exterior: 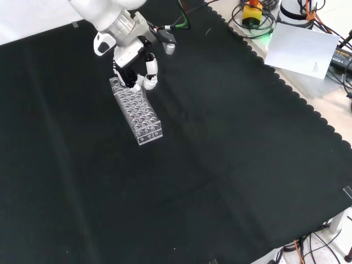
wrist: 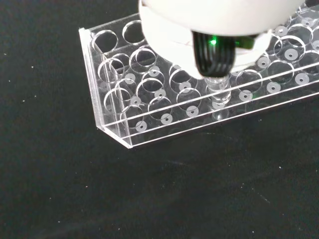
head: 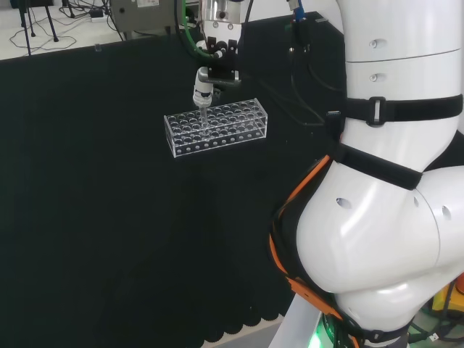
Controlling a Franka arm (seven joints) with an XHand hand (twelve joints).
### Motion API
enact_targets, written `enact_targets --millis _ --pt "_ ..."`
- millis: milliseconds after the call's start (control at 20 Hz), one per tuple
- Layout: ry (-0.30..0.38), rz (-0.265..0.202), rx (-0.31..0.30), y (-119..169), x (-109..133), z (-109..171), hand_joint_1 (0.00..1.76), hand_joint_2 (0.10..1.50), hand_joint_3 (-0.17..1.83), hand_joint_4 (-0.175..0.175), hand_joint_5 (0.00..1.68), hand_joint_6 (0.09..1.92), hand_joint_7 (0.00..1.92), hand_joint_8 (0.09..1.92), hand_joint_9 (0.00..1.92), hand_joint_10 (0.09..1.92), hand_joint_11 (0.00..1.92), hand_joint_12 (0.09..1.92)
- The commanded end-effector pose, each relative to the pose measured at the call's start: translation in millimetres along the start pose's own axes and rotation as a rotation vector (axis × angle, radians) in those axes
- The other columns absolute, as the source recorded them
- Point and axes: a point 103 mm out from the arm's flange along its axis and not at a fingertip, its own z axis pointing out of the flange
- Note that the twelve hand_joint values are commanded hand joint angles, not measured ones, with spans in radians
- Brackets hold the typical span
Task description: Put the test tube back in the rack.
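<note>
Black-clothed tabletop [exterior: 231,165], largest. Clear test tube rack [head: 216,128] standing near its far edge in head view. Hand [head: 204,88] directly above rack, fingers curled, pinching upright test tube [wrist: 218,94]; tube's lower end inside a rack hole.

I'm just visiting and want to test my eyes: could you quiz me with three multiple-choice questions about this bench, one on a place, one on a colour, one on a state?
1. Where is the hand?
A. over one end of the rack
B. at the cloth's bare corner
C. beside the paper sheet

2. What colour is the cloth?
A. white
B. black
C. red

3. How is the test tube?
A. lying flat on the cloth
B. upright, its lower end in a rack hole
C. broken

Answers: 1 A, the front view shows it there; 2 B, every view; 3 B, the wrist view.
</note>
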Motion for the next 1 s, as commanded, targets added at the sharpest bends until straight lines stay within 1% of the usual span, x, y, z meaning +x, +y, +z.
enact_targets --millis 50,350,500,650,900,950,1000 --pt "0.003 0.001 0.011 1 -1 2 1.43 0.60 0.63 -0.175 1.40 0.38 1.50 0.47 1.50 0.09 0.73 1.21" --pt "-0.001 0.003 0.027 2 -1 8 1.43 0.60 0.63 -0.175 1.40 0.38 1.50 0.47 1.51 0.09 0.72 1.21" --pt "-0.008 0.004 0.030 4 1 18 1.43 0.60 0.63 -0.175 1.40 0.38 1.50 0.47 1.51 0.09 0.72 1.21" --pt "0.001 -0.003 0.042 4 0 19 1.43 0.60 0.63 -0.175 1.40 0.38 1.50 0.47 1.51 0.09 0.72 1.21" --pt "-0.007 -0.002 0.049 5 1 22 1.43 0.60 0.63 -0.175 1.40 0.38 1.50 0.47 1.51 0.09 0.72 1.21" --pt "-0.003 -0.003 0.049 5 1 22 1.43 0.60 0.63 -0.175 1.40 0.38 1.50 0.47 1.51 0.09 0.72 1.21" --pt "0.016 -0.011 0.053 5 1 23 1.43 0.60 0.63 -0.175 1.40 0.38 1.50 0.47 1.51 0.09 0.72 1.21"
